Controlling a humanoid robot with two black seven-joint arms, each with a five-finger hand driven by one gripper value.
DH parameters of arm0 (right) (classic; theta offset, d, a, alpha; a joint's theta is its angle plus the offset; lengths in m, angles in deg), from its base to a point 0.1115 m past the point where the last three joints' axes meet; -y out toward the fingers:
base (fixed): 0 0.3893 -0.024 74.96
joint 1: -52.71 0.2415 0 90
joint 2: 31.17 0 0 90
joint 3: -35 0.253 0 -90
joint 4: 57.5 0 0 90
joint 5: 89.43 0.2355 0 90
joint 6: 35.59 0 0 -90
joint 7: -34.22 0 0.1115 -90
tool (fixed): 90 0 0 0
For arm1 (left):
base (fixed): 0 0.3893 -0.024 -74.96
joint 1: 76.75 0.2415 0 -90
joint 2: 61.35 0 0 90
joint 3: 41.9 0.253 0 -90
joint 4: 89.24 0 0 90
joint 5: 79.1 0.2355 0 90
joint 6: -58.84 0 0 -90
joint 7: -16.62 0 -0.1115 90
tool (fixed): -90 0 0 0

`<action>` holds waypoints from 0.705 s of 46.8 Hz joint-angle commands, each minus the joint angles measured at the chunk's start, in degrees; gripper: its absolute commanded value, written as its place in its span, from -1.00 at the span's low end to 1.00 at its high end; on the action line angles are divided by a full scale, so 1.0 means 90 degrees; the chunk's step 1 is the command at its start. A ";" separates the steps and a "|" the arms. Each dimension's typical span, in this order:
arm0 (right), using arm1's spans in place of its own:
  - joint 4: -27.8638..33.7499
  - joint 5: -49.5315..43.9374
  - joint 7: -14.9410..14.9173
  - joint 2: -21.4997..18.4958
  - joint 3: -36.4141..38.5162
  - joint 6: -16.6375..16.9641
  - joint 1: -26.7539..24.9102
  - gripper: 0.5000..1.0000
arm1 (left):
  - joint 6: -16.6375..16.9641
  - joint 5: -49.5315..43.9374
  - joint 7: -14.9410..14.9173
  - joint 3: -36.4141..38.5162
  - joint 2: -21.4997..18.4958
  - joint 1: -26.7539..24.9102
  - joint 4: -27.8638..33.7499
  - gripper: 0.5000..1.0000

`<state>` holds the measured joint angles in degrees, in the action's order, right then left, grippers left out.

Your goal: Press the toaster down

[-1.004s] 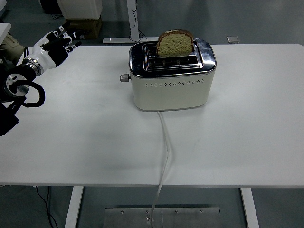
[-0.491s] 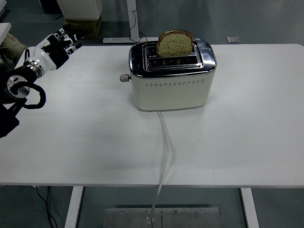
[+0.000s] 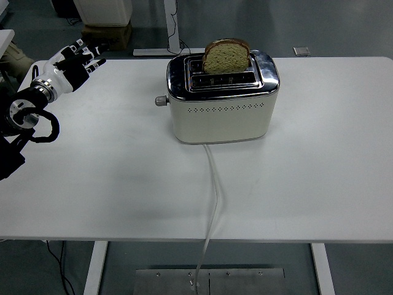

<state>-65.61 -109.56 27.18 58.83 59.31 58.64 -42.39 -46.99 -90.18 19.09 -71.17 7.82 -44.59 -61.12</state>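
The bread slice (image 3: 225, 56) shows only its upper part; the rest is sunk in the toaster (image 3: 221, 101) slot. The toaster's far side is hidden. Its cord (image 3: 213, 184) drops past the surface (image 3: 123, 184) edge, its end too small to tell. The left arm (image 3: 21, 120) is cut off by the left edge.

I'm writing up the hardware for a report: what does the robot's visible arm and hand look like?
Only the left arm shows. The left hand is white and black with white-banded fingers and black fingertips, joined by a silvery ribbed wrist ring to a black forearm. A black cable loops beside the forearm. No markings are legible.
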 commanded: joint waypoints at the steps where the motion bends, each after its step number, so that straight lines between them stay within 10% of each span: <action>1: 0.0002 0.0000 0.0001 0.0000 0.0004 -0.0001 0.0000 1.00 | 0.0002 0.0000 -0.0001 0.0000 0.0000 0.0000 0.0000 1.00; 33: -0.0008 0.0000 0.0001 0.0000 0.0004 -0.0001 0.0000 0.99 | -0.0008 0.0000 -0.0001 0.0000 0.0000 0.0000 0.0000 1.00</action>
<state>-65.61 -109.56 27.19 58.83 59.33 58.64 -42.39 -47.02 -90.18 19.09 -71.17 7.82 -44.59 -61.12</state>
